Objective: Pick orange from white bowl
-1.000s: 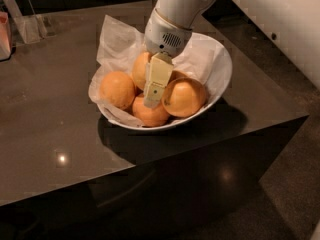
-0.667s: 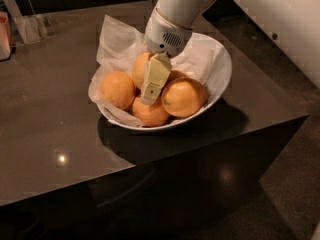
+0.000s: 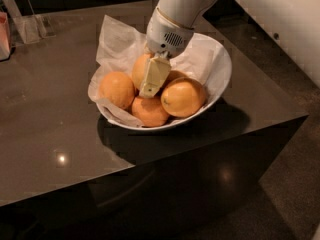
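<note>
The white bowl (image 3: 220, 69) stands on the dark table, lined with crumpled white paper (image 3: 117, 41) and holding several fruits. The orange (image 3: 138, 70), pale and egg-shaped, stands at the back of the pile, partly hidden by my gripper. My gripper (image 3: 150, 87) reaches down into the bowl from the upper right, its cream-coloured tip lying against the right side of that orange, between it and a wider yellow-orange fruit (image 3: 184, 97) with a dark dot. Two smaller, deeper-orange fruits lie at the left (image 3: 116, 89) and front (image 3: 149, 111).
The bowl sits near the table's right front corner (image 3: 300, 115), with the floor beyond it. A clear stand (image 3: 27, 26) and a pinkish object (image 3: 4, 34) are at the far left. The robot's white body (image 3: 280, 19) fills the upper right.
</note>
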Tool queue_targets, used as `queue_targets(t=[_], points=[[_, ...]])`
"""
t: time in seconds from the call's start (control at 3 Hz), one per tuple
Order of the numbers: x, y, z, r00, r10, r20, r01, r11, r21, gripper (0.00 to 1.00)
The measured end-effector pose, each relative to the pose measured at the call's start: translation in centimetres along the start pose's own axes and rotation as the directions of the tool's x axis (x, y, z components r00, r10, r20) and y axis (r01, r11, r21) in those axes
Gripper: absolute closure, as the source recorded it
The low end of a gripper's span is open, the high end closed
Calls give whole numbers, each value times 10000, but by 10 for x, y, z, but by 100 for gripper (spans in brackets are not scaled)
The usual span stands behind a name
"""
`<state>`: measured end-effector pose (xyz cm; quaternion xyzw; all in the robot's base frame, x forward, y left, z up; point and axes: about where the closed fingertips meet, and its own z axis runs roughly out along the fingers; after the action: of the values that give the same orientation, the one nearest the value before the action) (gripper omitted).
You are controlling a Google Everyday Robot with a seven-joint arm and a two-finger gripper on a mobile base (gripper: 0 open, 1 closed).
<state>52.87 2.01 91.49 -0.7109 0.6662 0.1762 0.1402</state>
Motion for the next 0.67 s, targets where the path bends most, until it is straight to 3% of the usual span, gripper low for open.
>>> queue_targets(t=[0.33, 0.67], points=[[0, 0, 0, 10000, 0, 0, 0, 10000, 0, 89], [-1, 0, -2, 10000, 0, 2, 0, 10000, 2, 100]])
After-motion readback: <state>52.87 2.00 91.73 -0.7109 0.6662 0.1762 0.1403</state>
